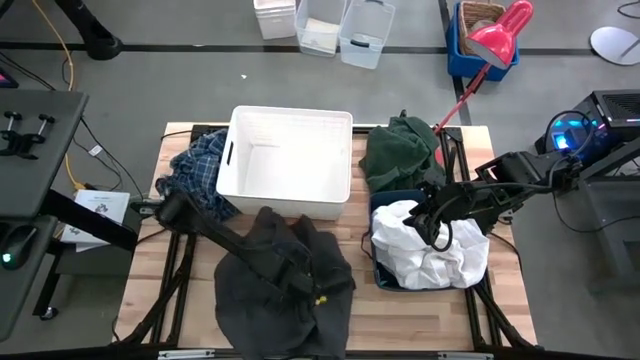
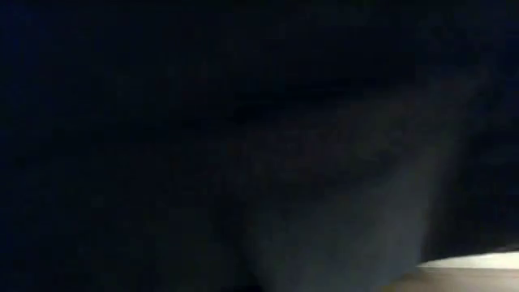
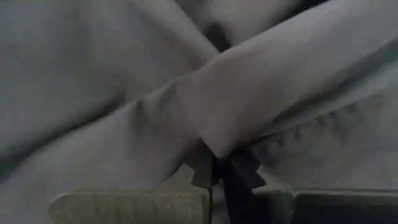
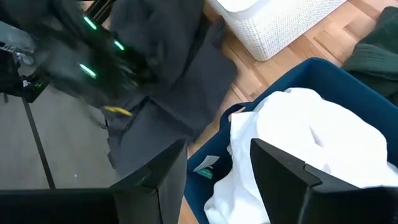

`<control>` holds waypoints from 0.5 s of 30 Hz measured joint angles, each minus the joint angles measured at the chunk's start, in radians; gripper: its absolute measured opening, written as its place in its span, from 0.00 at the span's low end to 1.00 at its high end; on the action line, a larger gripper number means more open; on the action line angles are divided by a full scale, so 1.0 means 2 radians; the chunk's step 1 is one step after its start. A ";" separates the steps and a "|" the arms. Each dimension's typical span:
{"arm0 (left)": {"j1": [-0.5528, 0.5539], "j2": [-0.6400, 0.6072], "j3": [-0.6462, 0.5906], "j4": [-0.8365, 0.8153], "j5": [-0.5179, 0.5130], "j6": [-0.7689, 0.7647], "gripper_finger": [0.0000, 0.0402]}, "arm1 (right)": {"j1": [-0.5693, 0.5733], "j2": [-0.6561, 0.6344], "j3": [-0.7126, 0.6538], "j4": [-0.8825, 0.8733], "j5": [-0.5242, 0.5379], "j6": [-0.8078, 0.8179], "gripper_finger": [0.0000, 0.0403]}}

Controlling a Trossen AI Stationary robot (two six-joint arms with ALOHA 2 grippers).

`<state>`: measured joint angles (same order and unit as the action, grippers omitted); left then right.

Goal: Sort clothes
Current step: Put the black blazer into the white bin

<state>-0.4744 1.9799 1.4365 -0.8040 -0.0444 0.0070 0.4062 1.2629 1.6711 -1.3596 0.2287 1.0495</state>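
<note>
Wood-slat table (image 1: 190,310) amid grey floor (image 1: 180,90)

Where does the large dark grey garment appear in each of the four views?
High view: the dark grey garment lies at the front of the table, just before the white basket.
Low view: only dark blur; whether this is the garment cannot be told.
Left wrist view: grey cloth fills the picture, its fold pinched in the left tool.
Right wrist view: it lies beside the white basket.
Shared landmark: the white basket.
</note>
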 joint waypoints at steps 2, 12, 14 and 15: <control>0.001 -0.057 0.003 0.004 -0.009 -0.008 0.01 | 0.000 0.000 0.000 0.000 0.000 0.000 0.43; 0.009 -0.305 0.128 0.012 -0.206 0.034 0.00 | 0.000 0.000 0.000 0.002 0.001 -0.018 0.43; 0.020 -0.325 0.173 0.022 -0.283 0.081 0.00 | 0.000 0.000 0.000 0.002 0.004 -0.018 0.43; 0.029 -0.333 0.193 0.034 -0.319 0.110 0.00 | 0.000 0.000 0.000 0.002 0.006 -0.018 0.43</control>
<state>-0.4166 1.3131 1.8221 -0.7368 -0.6826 0.2272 0.4061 1.2629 1.6711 -1.3552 0.2401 1.0130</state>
